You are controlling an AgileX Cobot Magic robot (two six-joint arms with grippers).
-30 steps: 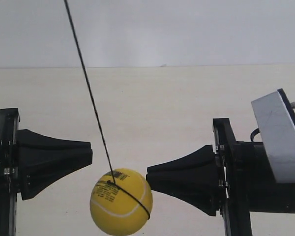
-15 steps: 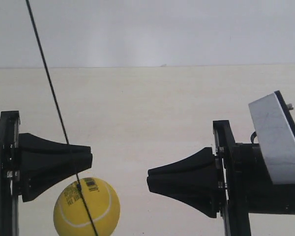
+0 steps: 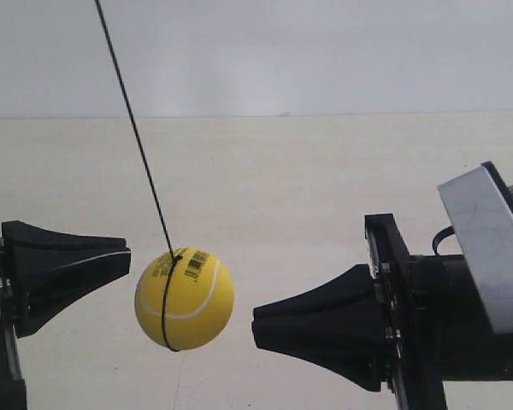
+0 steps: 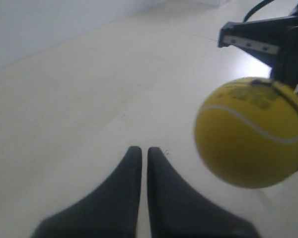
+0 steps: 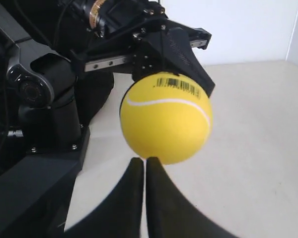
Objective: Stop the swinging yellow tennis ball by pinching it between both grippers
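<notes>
The yellow tennis ball (image 3: 185, 299) hangs on a dark string (image 3: 137, 137) between two black wedge grippers, touching neither. The gripper at the exterior view's left (image 3: 126, 263) has its tip a small gap from the ball. The gripper at the exterior view's right (image 3: 258, 323), with a silver-grey plate (image 3: 487, 248) on its body, is slightly lower and a little farther off. My left gripper (image 4: 140, 148) is shut, the ball (image 4: 248, 134) off to one side ahead. My right gripper (image 5: 140, 159) is shut, the ball (image 5: 166, 119) just beyond its tips.
A cream tabletop (image 3: 325, 188) runs back to a pale wall (image 3: 325, 51). In the right wrist view, the opposite arm's black joints and base (image 5: 39, 124) stand behind the ball. In the left wrist view, the opposite gripper body (image 4: 260, 37) shows past the ball.
The ball swung low toward the exterior view's left, then came back toward the middle and higher. The gripper at that view's left drew back outward; the other dropped slightly.
</notes>
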